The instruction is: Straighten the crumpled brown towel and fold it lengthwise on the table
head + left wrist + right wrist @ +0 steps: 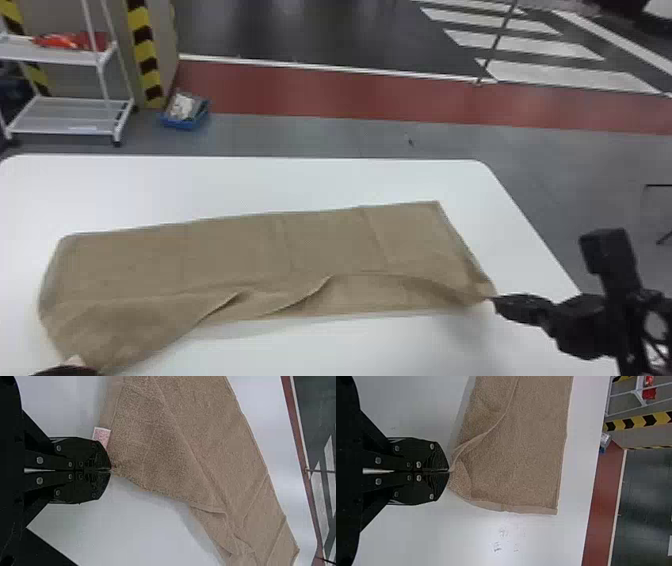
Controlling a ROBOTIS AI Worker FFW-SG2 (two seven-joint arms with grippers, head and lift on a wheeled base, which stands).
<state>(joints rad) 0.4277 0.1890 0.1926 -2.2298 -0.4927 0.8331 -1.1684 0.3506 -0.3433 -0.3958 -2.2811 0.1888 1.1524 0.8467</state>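
Observation:
The brown towel [240, 250] lies long from left to right across the white table [300, 185], its near side rumpled into loose folds. At its near left corner, by a pale tag, is my left gripper [67, 371], partly cut off by the bottom edge. In the left wrist view that gripper [111, 470] is shut on a corner of the towel [178, 447] beside the tag [102, 435]. My right gripper [492, 299] holds the near right corner. Seen from the right wrist, the gripper [449, 471] is shut on the towel's edge [522, 451].
Beyond the table's far edge stand a white shelf cart [70, 115] and a blue bin [185, 112] on the floor. Bare tabletop lies behind the towel and in front of its right half.

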